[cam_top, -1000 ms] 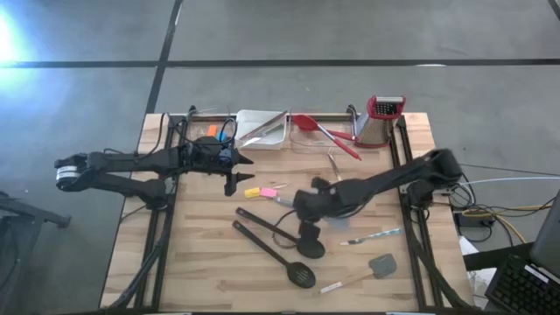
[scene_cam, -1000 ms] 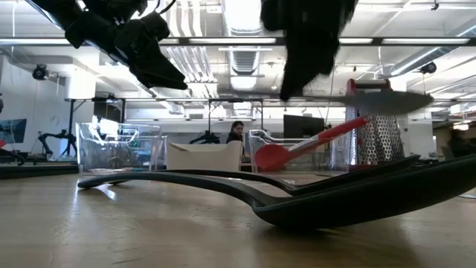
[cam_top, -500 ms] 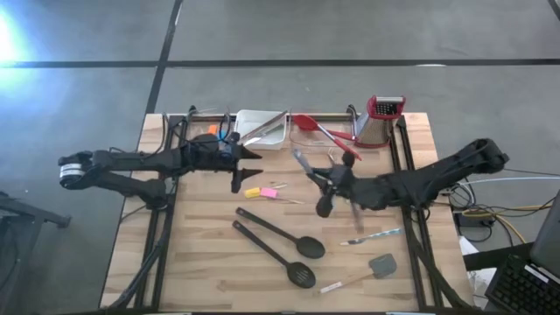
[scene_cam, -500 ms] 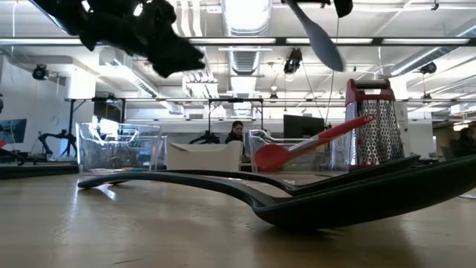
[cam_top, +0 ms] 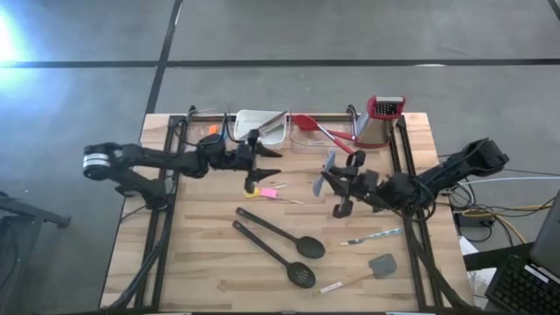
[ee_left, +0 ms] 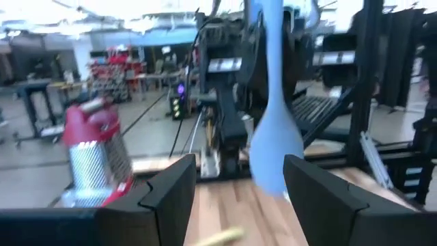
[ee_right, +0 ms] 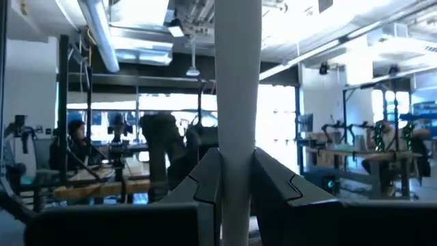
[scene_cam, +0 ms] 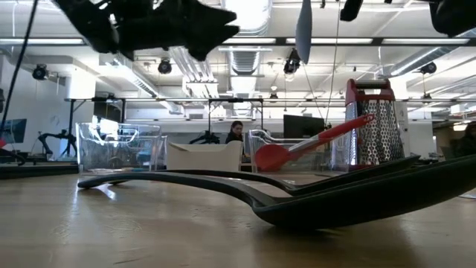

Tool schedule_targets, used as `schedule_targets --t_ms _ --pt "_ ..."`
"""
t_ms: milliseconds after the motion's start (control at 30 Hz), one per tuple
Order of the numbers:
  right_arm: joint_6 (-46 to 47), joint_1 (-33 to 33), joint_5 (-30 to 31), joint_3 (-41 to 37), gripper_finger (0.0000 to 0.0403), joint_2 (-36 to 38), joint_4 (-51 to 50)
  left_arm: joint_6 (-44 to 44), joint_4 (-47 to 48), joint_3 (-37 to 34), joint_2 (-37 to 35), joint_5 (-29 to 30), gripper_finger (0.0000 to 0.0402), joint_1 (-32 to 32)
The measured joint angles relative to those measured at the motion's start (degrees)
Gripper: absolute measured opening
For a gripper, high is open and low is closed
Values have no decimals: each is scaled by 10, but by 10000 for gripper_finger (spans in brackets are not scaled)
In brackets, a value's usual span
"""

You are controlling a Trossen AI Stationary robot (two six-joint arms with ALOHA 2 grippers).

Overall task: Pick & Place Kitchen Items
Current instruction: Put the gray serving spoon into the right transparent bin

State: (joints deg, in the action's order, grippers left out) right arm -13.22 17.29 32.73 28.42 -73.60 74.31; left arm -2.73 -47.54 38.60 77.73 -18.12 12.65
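Note:
My right gripper [cam_top: 335, 179] is above the table's middle right, shut on a grey-blue spatula [cam_top: 325, 169]. The spatula hangs in the air and also shows in the low view [scene_cam: 303, 30]. My left gripper [cam_top: 269, 166] is open and empty a little to the left of it, facing it; the spatula's blade [ee_left: 273, 150] shows beyond its spread fingers. Two black long-handled spoons [cam_top: 282, 229] [cam_top: 278, 256] lie flat on the table nearer the front. Small yellow and pink pieces [cam_top: 261, 191] lie under my left gripper. My right gripper pinches the spatula's pale handle [ee_right: 236, 130] between its two fingers, which lie across the handle. The fingers are about level and point toward the table's left. The spatula is lifted clear of the table and roughly upright, its broad end [scene_cam: 303, 33] hanging down.
At the far edge stand a white tray [cam_top: 262, 118], a clear bin holding a red spatula [cam_top: 328, 133], and a red-topped metal grater [cam_top: 381, 118]. A thin metal utensil [cam_top: 376, 234] and a grey turner [cam_top: 381, 264] lie at the front right.
My right gripper has risen from low beside the black spoons and gone toward the table's right and far side with the grey-blue spatula. The spatula has swung from about level to hanging roughly upright. My left gripper has gone toward the table's right, toward the spatula.

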Motion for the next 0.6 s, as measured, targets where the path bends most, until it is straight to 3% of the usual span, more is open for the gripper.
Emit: schedule_targets --t_ms 200,600 --pt "0 -1 -3 0 41 -2 -3 0 28 105 90 -64 227 -14" --pt "-24 -1 -2 8 41 -2 -11 12 48 210 173 -66 227 -39"
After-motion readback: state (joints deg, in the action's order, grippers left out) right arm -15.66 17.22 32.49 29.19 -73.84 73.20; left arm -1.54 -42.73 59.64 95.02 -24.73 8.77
